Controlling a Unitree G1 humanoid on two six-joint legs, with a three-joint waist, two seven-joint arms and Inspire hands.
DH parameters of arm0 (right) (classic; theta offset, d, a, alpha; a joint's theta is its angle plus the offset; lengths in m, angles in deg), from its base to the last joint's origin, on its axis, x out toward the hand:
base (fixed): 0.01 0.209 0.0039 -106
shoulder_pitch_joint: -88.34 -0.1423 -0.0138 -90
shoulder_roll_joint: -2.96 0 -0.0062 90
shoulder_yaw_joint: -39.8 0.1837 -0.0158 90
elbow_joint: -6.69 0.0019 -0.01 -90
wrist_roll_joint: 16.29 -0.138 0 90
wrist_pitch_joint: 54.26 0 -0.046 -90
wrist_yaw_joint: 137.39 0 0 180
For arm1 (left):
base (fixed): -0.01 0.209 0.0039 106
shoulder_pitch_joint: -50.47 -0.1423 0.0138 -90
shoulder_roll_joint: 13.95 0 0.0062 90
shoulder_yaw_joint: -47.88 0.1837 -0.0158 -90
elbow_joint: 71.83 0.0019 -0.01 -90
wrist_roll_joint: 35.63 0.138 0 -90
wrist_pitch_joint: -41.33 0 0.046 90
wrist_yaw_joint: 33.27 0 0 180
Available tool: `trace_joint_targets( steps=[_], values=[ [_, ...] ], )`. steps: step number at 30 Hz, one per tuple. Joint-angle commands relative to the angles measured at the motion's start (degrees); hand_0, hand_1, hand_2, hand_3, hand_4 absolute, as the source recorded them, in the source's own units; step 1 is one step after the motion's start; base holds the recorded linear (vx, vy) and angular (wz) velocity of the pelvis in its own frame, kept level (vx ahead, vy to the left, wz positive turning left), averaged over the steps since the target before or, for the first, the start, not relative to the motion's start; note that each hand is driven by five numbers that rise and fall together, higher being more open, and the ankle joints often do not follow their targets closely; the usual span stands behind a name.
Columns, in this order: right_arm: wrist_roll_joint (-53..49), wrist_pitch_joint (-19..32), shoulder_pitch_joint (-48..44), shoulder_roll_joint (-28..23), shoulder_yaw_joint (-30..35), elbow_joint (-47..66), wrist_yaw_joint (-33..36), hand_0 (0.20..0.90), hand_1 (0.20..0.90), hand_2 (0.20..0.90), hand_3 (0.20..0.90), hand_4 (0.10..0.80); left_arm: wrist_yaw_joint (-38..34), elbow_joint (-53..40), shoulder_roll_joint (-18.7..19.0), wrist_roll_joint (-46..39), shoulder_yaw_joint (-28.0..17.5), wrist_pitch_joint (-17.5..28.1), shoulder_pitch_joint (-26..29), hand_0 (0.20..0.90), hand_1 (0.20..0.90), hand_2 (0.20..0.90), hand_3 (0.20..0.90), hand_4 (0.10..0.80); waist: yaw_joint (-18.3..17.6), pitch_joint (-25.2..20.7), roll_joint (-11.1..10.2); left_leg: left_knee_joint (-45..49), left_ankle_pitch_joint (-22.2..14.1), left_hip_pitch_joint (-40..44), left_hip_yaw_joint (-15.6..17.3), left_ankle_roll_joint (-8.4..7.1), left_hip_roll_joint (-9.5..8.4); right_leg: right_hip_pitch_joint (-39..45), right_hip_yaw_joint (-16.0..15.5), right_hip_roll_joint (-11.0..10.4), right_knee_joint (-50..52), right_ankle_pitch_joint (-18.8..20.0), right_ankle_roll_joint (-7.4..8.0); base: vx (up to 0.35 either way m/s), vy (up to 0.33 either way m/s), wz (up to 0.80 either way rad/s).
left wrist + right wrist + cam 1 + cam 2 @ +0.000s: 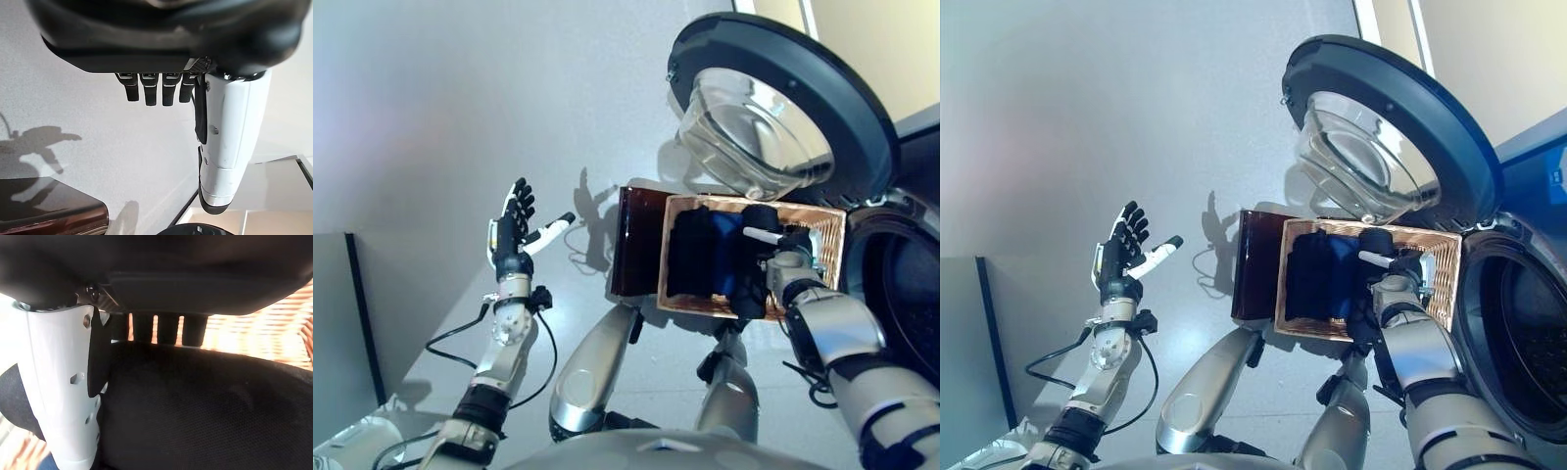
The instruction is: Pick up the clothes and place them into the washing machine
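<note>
The floor (460,108) is pale grey and glossy, catching bright light and sharp shadows. A grey panel with a dark edge (362,313) stands nearby, and a cream wall (891,49) lies beyond.

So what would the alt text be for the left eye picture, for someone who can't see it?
The robot's right hand reaches into a wicker basket holding black clothes and a blue garment, beside a washing machine whose round door stands open. Its left hand is raised, open and empty, over the pale floor.
</note>
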Motion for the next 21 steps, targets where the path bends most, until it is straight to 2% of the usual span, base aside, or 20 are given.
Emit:
trace_joint_targets(
  steps=[1, 4, 8, 13, 14, 16, 19, 21],
  values=[
    [-0.77, 0.51, 1.31, -3.66, 0.32, 1.09, 2.11, 0.200, 0.200, 0.200, 0.200, 0.300, 0.33, -5.28, 1.16, -1.27, -2.48, 4.93, -3.86, 0.900, 0.900, 0.900, 0.900, 0.800, -0.24, -4.82, 1.59, -0.27, -0.17, -2.25, -0.57, -4.14, 0.61, 2.05, 2.70, -0.98, 5.75, -5.18, -0.79, 0.003, 0.017, -0.22],
    [-3.34, 1.63, 2.92, -4.52, 2.60, 2.06, 2.03, 0.200, 0.200, 0.200, 0.200, 0.300, 1.18, -5.49, 1.36, -1.63, -2.41, 4.76, -4.64, 0.900, 0.900, 0.900, 0.900, 0.800, -0.82, -5.39, 1.68, -0.62, -0.23, -1.42, -0.19, -4.05, 0.63, 2.44, 3.30, -0.90, 5.32, -4.90, -0.71, -0.003, 0.018, -0.20],
    [-11.87, 6.71, 6.79, -3.73, 7.40, 7.89, 1.20, 0.200, 0.200, 0.200, 0.200, 0.300, 2.23, -3.17, 1.54, -3.01, -2.78, 5.07, -5.27, 0.900, 0.900, 0.900, 0.900, 0.800, -3.11, -6.37, 2.17, -1.52, -0.32, 0.18, 0.98, -3.81, 0.83, 2.47, 4.87, -0.65, 4.74, -4.51, -0.53, -0.018, 0.041, -0.07],
    [-23.78, 13.54, 11.60, 0.61, 12.35, 16.39, -0.62, 0.200, 0.200, 0.200, 0.200, 0.300, 2.59, -0.98, 1.54, -3.86, -2.64, 5.37, -5.69, 0.900, 0.900, 0.900, 0.900, 0.800, -5.65, -6.29, 2.69, -1.73, -0.53, 1.54, 2.29, -3.70, 1.24, 2.26, 6.42, -0.37, 4.93, -4.59, -0.64, -0.011, 0.026, -0.24],
    [-23.78, 13.54, 11.62, 0.62, 12.36, 16.41, -0.61, 0.200, 0.200, 0.200, 0.200, 0.300, 2.59, -0.97, 1.55, -3.87, -2.64, 5.38, -5.69, 0.900, 0.900, 0.900, 0.900, 0.800, -5.64, -6.29, 2.68, -1.73, -0.53, 1.55, 2.30, -3.70, 1.24, 2.26, 6.43, -0.37, 4.93, -4.59, -0.64, -0.016, 0.010, -0.19],
    [-34.92, 19.61, 14.80, 5.31, 16.62, 22.99, -3.43, 0.200, 0.200, 0.200, 0.200, 0.300, 3.01, 0.28, 0.76, -5.06, -2.12, 5.71, -5.39, 0.900, 0.900, 0.900, 0.900, 0.800, -6.95, -6.17, 3.14, -2.15, -0.42, 1.89, 2.58, -3.83, 1.44, 2.11, 6.93, -0.24, 4.71, -4.65, -0.55, -0.024, 0.012, -0.15],
    [-39.92, 21.94, 15.44, 6.78, 19.19, 22.93, -4.44, 0.200, 0.200, 0.200, 0.200, 0.300, 3.45, 1.29, 0.44, -5.63, -1.28, 5.87, -5.31, 0.900, 0.900, 0.900, 0.900, 0.800, -7.16, -6.30, 3.82, -2.41, -0.29, 2.12, 2.64, -3.99, 1.47, 2.26, 6.88, -0.27, 4.66, -4.95, -0.52, -0.010, 0.014, -0.17],
    [-45.51, 25.37, 16.22, 9.46, 21.88, 26.59, -6.39, 0.200, 0.200, 0.200, 0.200, 0.300, 3.86, 2.21, -0.13, -6.81, -0.47, 6.41, -5.11, 0.900, 0.900, 0.900, 0.900, 0.800, -7.71, -6.30, 4.67, -2.54, -0.19, 2.35, 2.77, -4.06, 1.48, 2.19, 7.01, -0.31, 4.79, -5.14, -0.52, -0.008, 0.007, -0.16]
  ],
)
